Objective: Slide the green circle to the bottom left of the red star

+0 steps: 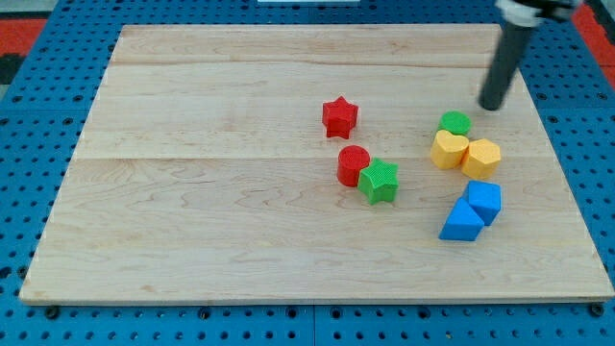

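The green circle (455, 123) lies on the wooden board at the view's right, touching the top of a yellow heart (448, 150). The red star (339, 116) lies near the board's middle, well to the left of the green circle. My tip (491, 106) stands just up and to the right of the green circle, a small gap apart from it. The dark rod rises from the tip toward the view's top right.
A yellow hexagon (481, 157) touches the heart's right side. A red circle (353, 165) and a green star (380, 181) touch each other below the red star. Two blue blocks (483, 200) (461, 221) lie at the lower right. The board (192, 192) rests on blue pegboard.
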`<state>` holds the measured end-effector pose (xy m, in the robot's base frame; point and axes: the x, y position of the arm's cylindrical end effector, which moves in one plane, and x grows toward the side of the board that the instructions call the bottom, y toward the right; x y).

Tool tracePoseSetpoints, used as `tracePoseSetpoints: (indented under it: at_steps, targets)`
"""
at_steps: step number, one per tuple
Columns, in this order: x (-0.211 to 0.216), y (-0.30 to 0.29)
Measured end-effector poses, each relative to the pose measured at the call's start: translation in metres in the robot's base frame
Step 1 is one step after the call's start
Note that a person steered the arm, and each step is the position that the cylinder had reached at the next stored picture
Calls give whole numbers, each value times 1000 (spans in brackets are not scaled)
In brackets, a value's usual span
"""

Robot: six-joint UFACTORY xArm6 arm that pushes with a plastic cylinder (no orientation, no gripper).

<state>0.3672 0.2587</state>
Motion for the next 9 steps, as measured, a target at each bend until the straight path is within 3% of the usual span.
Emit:
tracePoseSetpoints:
  at_steps: [2,5,8,9]
  targets:
    - [41,-62]
    - [32,-184]
    - [114,-303]
    - [144,-297]
